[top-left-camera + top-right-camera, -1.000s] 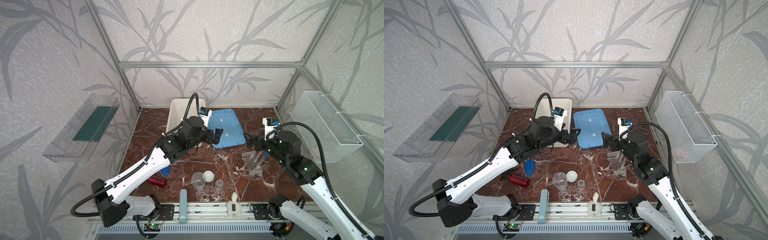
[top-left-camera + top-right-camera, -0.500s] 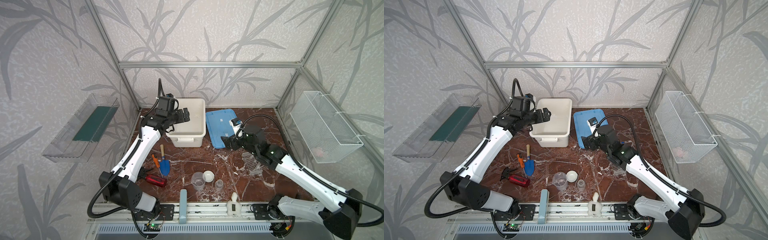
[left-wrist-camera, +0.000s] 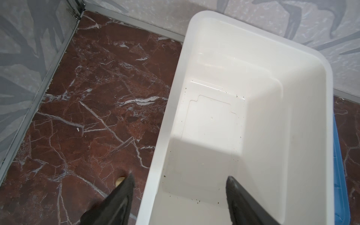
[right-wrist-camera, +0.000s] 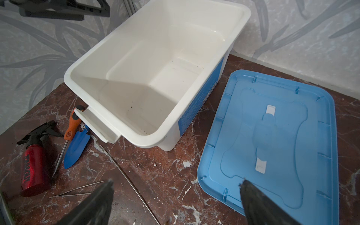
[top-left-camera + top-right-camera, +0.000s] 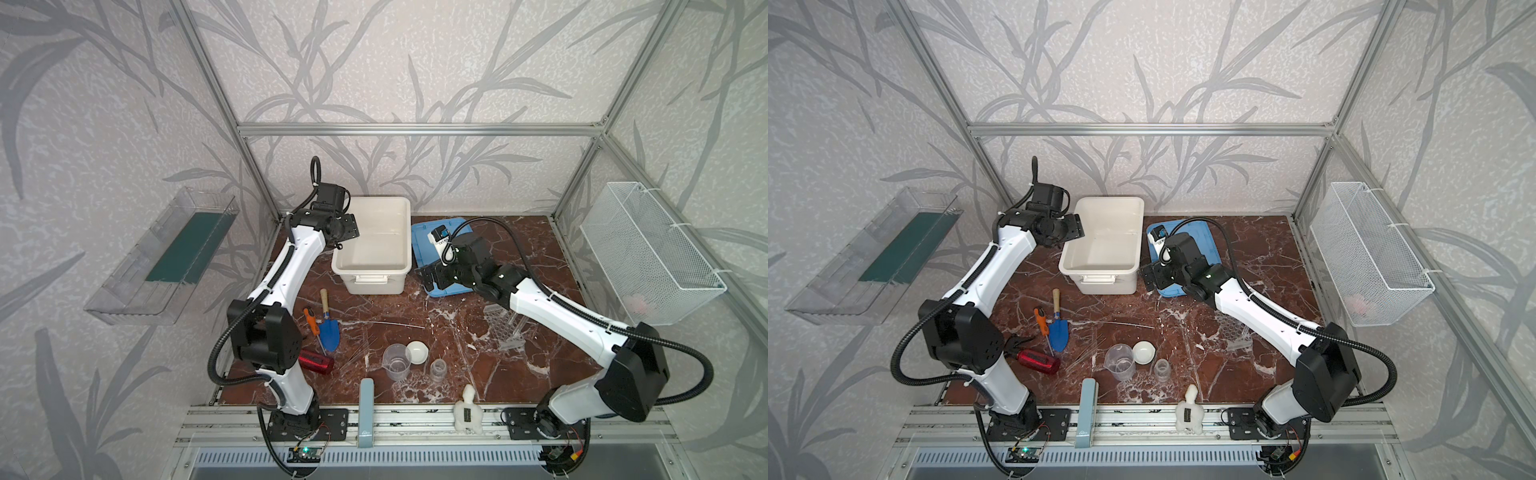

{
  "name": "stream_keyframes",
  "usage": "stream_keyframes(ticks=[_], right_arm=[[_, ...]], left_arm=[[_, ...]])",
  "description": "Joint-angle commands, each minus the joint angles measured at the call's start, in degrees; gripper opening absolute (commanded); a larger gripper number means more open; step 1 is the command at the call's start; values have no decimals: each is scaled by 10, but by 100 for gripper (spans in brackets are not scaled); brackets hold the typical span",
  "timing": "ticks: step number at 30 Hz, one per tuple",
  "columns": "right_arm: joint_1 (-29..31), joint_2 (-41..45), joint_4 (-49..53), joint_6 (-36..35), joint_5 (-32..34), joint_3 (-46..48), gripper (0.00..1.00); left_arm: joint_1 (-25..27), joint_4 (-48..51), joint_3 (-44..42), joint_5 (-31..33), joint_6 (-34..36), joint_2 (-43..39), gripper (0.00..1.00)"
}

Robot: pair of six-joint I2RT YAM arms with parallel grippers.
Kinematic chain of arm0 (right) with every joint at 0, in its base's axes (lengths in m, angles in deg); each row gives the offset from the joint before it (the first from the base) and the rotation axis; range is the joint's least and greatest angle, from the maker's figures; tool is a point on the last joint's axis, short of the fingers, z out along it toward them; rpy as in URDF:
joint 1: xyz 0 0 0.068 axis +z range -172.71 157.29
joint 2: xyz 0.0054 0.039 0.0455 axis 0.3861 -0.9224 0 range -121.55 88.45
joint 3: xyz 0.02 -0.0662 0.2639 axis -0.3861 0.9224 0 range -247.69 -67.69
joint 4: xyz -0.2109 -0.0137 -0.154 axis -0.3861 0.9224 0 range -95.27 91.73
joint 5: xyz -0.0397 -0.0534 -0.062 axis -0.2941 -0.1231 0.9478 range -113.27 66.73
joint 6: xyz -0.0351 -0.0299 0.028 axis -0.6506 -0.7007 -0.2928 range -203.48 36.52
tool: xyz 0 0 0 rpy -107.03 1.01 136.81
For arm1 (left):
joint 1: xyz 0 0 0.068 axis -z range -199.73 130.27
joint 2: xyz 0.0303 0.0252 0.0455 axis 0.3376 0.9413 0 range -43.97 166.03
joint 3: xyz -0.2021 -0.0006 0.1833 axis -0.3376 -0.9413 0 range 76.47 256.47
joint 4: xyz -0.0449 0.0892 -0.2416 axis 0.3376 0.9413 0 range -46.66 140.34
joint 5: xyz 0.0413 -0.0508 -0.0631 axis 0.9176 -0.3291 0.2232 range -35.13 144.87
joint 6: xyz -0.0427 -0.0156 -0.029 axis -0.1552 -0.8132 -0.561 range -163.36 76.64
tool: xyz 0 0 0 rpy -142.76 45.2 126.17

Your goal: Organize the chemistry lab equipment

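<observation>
Left jaws: partly open, holding nothing, set astride the left wall of the white tub (image 3: pixel 263 78), one side over the bare desk (image 5: pixel 519 249) and the other inside the tub. Right jaws: wide open, holding nothing, above the desk between the tub and the near edge of the blue lid (image 4: pixel 272 140). The tub stands at the rear edge of the desk, left of centre, and is empty apart from dark specks. The lid lies just beside it on the right. The beaker (image 5: pixel 397 361), white dish (image 5: pixel 417 352) and small cup (image 5: pixel 438 370) are grouped near the middle of the front edge. The glass rods (image 5: pixel 390 323) lie flat between this group and the tub. The clear rack (image 5: pixel 505 328) stands toward the right edge, partly under the right arm (image 5: pixel 552 307); test tubes cannot be made out.

Likely hazards: closing the left jaws on the wall could tip or drag the tub into the lid. Lowering the right arm could knock the rack over. Flat rods may roll or snap when pinched.

Count: one tub, one lid, one beaker, one cup, one dish, one rack, at least three rods (exact number unclear), one trowel (image 5: pixel 329 332), one screwdriver (image 5: pixel 311 320), one red spray bottle (image 5: pixel 316 360).
</observation>
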Motion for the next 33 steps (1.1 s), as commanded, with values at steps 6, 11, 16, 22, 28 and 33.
stream_keyframes(ticks=[6, 11, 16, 22, 28, 33], right_arm=[[0, 41, -11, 13, 22, 37, 99], [0, 53, -14, 16, 23, 46, 99], [0, 61, -14, 17, 24, 54, 99], [0, 68, -12, 17, 29, 61, 99], [0, 66, -10, 17, 31, 65, 99], [2, 66, -3, 17, 23, 64, 99]], left_arm=[[-8, 56, 75, 44, 3, 69, 63], [-8, 51, 75, 57, 7, 87, 60], [-8, 55, 94, 83, 18, 118, 54], [-8, 87, 117, 75, 5, 141, 42], [-8, 109, 112, 92, -13, 141, 29], [-8, 97, 84, 78, -47, 117, 24]])
